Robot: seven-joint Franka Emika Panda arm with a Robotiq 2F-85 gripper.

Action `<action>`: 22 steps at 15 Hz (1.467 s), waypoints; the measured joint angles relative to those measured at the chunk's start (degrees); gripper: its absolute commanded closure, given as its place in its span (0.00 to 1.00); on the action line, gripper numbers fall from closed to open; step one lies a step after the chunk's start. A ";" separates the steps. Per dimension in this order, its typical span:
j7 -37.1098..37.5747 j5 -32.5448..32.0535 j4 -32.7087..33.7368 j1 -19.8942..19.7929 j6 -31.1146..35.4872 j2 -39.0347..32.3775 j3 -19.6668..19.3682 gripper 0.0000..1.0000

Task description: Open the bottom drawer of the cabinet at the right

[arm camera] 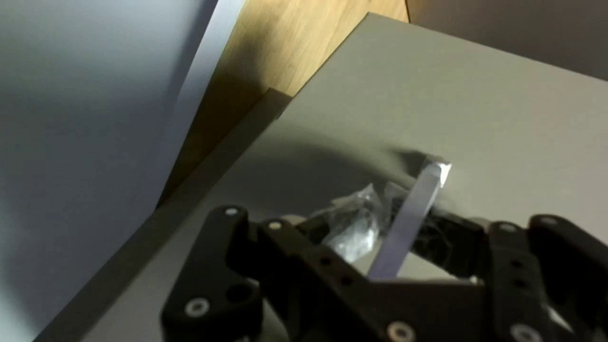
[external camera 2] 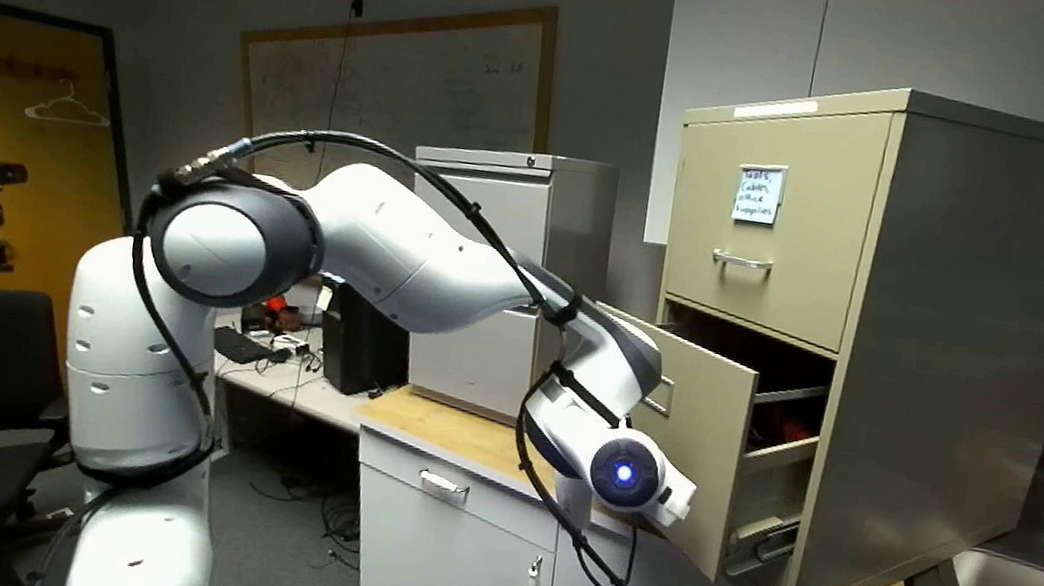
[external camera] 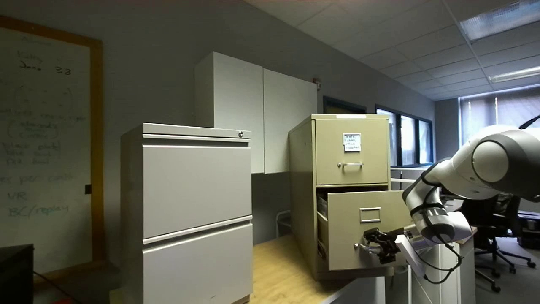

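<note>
In an exterior view, the bottom drawer [external camera: 346, 232] is being held open in the cabinet [external camera: 301, 198]. In an exterior view, its side [external camera 2: 770, 492] is being exposed below the cabinet's top drawer [external camera 2: 776, 244]. In the wrist view, the bottom drawer's handle [arm camera: 410, 224] is being clamped by the gripper [arm camera: 399, 232].

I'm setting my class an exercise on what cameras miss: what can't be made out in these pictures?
Contents of the bottom drawer, both exterior views: mostly hidden by its own panels and shadow.
The gripper, in an exterior view: hidden behind the robot's wrist.
The silver handle, wrist view: its lower end in the picture is covered by the gripper.
Writing on the whiteboard, in an exterior view: mostly too faint; the left edge cuts the board off.
</note>
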State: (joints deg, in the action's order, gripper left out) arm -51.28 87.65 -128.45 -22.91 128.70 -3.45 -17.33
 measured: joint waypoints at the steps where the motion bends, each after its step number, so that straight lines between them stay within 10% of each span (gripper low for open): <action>1: -0.60 -0.97 -2.10 -0.15 -2.65 1.39 -1.10 0.95; 11: -1.44 -9.61 -20.34 -4.11 -18.07 15.44 -8.40 0.95; 21: -1.44 -11.27 -23.13 -5.21 -19.58 17.98 -9.24 0.95; 22: -1.44 -11.28 -23.13 -5.21 -19.58 17.98 -9.24 0.57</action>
State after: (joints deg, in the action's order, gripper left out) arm -52.72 76.38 -151.58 -28.12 109.12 14.53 -26.56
